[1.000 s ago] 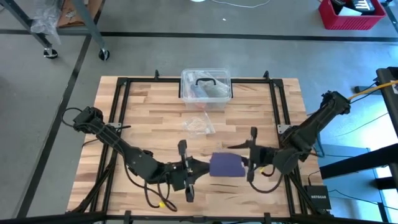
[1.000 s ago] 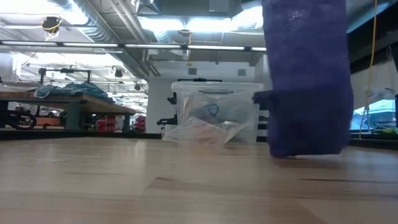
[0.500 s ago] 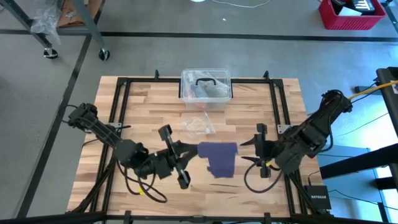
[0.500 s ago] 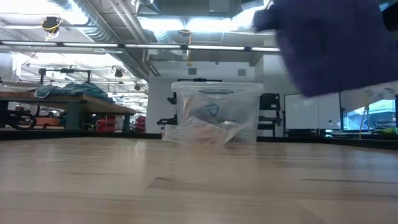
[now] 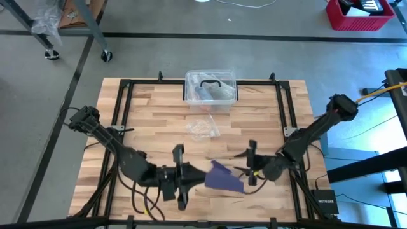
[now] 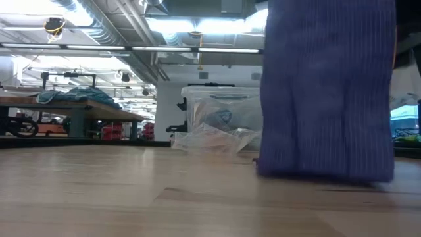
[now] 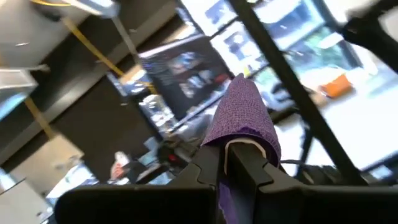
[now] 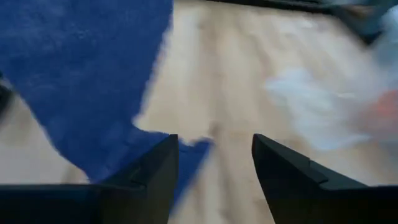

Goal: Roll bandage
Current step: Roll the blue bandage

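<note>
The bandage (image 5: pixel 224 179) is a dark navy-purple strip near the table's front edge, between my two grippers. My left gripper (image 5: pixel 198 177) is shut on its left end. In the low view the bandage (image 6: pixel 325 92) hangs as a broad sheet with its lower edge (image 6: pixel 322 175) at the table top. My right gripper (image 5: pixel 243 173) stands open just right of the cloth. In the right wrist view a corner of the bandage (image 8: pixel 81 68) lies beside one finger, with bare wood in the gap between the fingers (image 8: pixel 214 155). My left gripper pinches one end of the bandage (image 7: pixel 239 134) between its two fingers, and the cloth folds over the fingertips (image 7: pixel 249 165). The fingers come about level from the table's left. The rest hangs below and to the right, slack, its lower edge down at the table.
A clear plastic box with a black handle (image 5: pixel 211 89) stands at the table's far middle. A crinkled clear wrapper (image 5: pixel 202 127) lies in front of it. Black frame rails (image 5: pixel 283 114) run along the table's sides. Bare wood lies left of and behind the grippers.
The bandage, at first spanning both grippers, has come free of my right gripper and now hangs from the left alone. My left gripper swung it up and toward the far edge, then back down. My right gripper opened wider, then dropped toward the table beside the cloth.
</note>
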